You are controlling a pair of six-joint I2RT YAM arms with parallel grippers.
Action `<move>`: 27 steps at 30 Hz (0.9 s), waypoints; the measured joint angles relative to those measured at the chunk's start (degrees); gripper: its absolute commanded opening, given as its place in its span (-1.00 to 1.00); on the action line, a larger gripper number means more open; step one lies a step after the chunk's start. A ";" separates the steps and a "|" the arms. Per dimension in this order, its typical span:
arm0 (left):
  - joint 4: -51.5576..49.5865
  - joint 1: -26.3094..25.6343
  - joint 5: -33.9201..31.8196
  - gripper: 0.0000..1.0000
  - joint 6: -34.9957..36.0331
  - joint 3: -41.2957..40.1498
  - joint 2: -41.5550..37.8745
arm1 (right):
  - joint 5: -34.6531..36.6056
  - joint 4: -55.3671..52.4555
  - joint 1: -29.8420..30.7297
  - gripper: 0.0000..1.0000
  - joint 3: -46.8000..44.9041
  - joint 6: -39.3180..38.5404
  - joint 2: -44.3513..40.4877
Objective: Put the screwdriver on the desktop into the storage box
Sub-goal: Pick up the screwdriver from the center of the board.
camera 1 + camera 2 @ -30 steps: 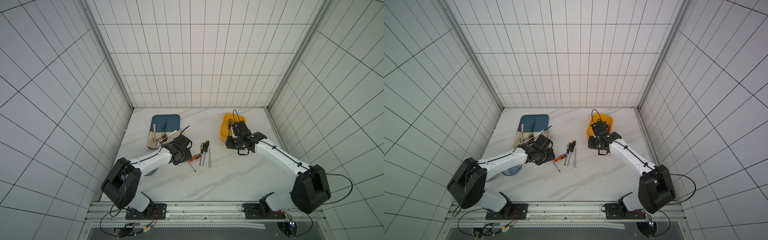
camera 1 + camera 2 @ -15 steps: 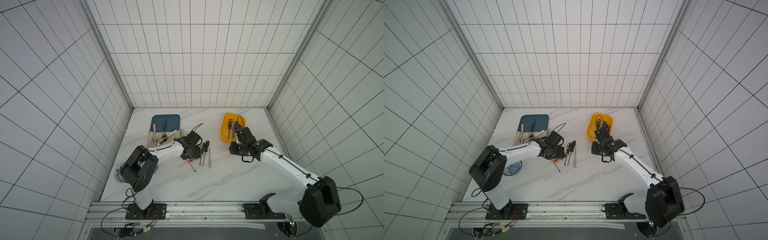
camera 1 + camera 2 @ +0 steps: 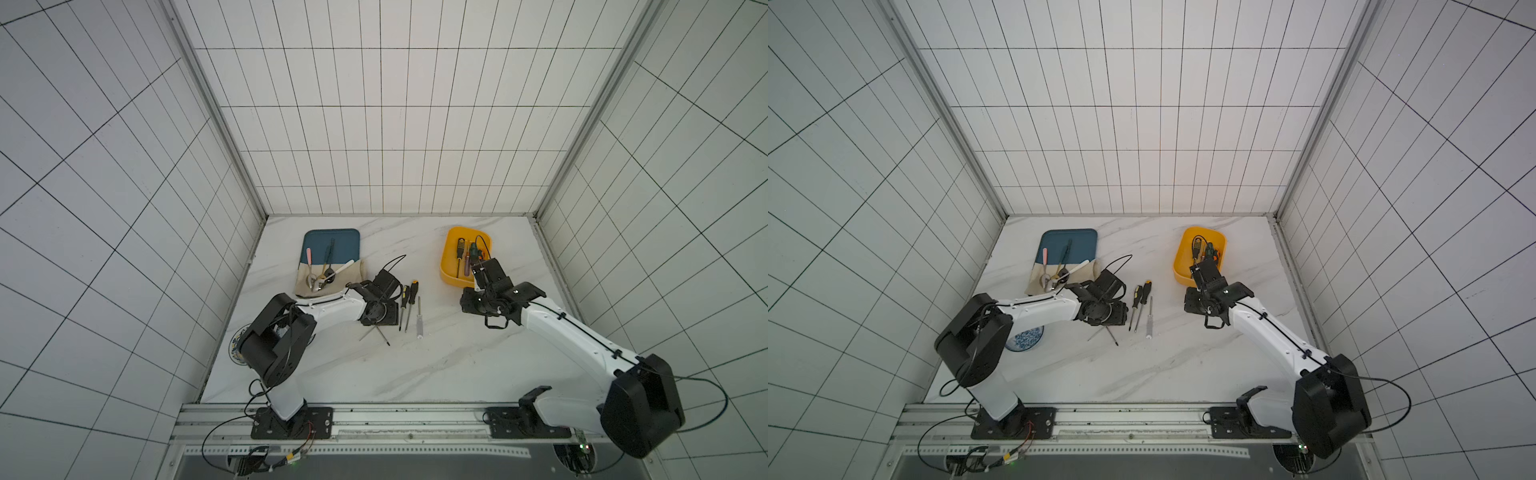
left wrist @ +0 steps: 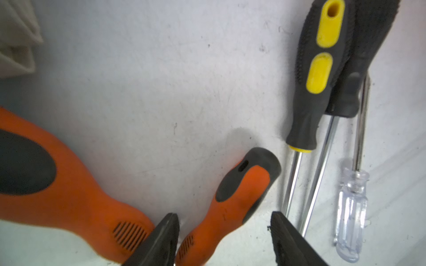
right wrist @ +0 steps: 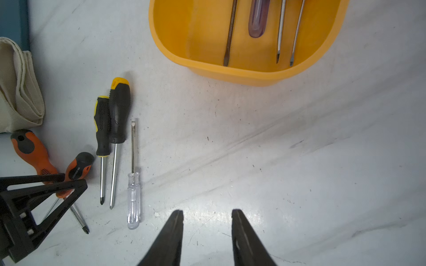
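Several screwdrivers lie on the desktop (image 3: 457, 365). My left gripper (image 4: 224, 221) is open and low, its jaws on either side of a small orange-and-grey screwdriver (image 4: 239, 191); a gap still shows on one side. A larger orange screwdriver (image 4: 57, 184) lies beside it. Further right are two black-and-yellow screwdrivers (image 5: 102, 124) and a clear-handled one (image 5: 133, 198). The yellow storage box (image 3: 449, 274) holds several screwdrivers. My right gripper (image 5: 207, 214) hangs open and holds nothing, over bare desktop just in front of the storage box (image 5: 230, 73).
A dark teal tray (image 3: 349, 241) with spoons and a folded beige cloth (image 3: 353, 274) sit behind the left arm. A blue-patterned plate (image 3: 1027, 338) lies partly under that arm. Tiled walls close in the back and both sides.
The left arm swung right and lowered its gripper over the small orange screwdriver, jaws narrowing a little. The right gripper drew back from above the storage box toward the front.
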 measured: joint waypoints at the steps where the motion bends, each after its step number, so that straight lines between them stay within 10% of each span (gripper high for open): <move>1: 0.02 -0.24 0.00 0.28 0.00 -0.04 -0.04 | 0.00 0.00 0.00 -0.22 -0.02 0.04 0.00; 23: -0.72 -4.76 -4.90 -0.34 0.76 -0.13 0.92 | 0.02 0.28 0.02 -0.23 -1.29 1.05 0.02; 27: -0.72 -5.53 -5.88 -0.78 0.72 -0.07 1.16 | 0.00 0.35 0.02 -0.22 -1.29 1.16 0.02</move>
